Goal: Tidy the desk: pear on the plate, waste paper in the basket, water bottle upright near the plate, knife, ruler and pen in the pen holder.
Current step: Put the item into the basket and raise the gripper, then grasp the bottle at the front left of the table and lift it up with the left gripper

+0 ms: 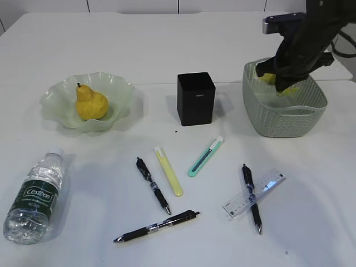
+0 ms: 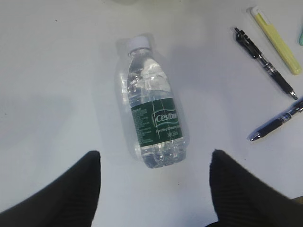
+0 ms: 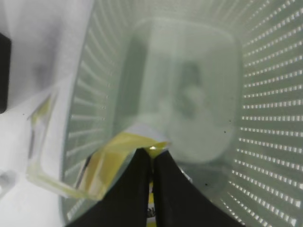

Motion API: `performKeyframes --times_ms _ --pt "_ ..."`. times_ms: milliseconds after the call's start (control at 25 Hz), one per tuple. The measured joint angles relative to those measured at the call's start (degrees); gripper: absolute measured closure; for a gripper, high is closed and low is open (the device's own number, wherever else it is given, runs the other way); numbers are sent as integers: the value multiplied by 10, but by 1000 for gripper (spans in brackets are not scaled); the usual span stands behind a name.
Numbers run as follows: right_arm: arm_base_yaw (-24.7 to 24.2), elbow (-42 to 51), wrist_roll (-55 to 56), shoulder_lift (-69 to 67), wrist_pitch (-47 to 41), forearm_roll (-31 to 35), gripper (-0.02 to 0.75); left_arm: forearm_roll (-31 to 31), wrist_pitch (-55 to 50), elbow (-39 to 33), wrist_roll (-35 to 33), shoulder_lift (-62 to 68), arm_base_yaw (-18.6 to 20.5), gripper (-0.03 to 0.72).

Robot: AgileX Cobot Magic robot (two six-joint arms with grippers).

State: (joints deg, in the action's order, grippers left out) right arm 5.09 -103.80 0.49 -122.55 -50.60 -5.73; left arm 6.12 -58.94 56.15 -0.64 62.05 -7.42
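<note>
1. Right gripper (image 3: 151, 158): positioned over the open top of the basket (image 1: 289, 119) at the desk's (image 1: 167, 50) right rear; jaws pressed together on a yellow-and-white piece of waste paper (image 3: 111, 158), which hangs inside the basket rim.
2. Left gripper (image 2: 154, 165): jaws spread wide, nothing between them; it hovers above the base end of the bottle (image 2: 151, 106).
3. Bottle: lying on its side at the front left of the desk, cap toward the plate (image 1: 55, 97).
4. Pear (image 1: 90, 103): upright on the plate, stem up.
5. Pen holder (image 1: 196, 98): upright between plate and basket.
6. Loose items in front of the holder: yellow highlighter (image 1: 168, 171); teal knife (image 1: 204, 157); three black pens (image 1: 153, 185); ruler (image 1: 254, 194), with one pen lying across it.
</note>
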Motion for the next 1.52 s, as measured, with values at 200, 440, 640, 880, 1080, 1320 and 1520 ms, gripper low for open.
performKeyframes --times_ms 200,440,640,880,1080,1320,1520 --pt "0 -17 29 -26 1 -22 589 1 0 0 0 0 0 178" --pt "0 -26 38 -27 -16 -22 268 1 5 0 0 0 0 178" --pt "0 -44 38 -26 -44 -20 225 1 12 0 0 0 0 178" --pt "0 -51 24 -24 -40 19 201 1 12 0 0 0 0 178" --pt "0 -51 18 -12 -82 39 190 0 12 0 0 0 0 178" --pt "0 -48 17 44 -139 52 190 0 31 0 0 0 0 178" --pt "0 18 6 107 -150 53 190 -1 34 0 0 0 0 178"
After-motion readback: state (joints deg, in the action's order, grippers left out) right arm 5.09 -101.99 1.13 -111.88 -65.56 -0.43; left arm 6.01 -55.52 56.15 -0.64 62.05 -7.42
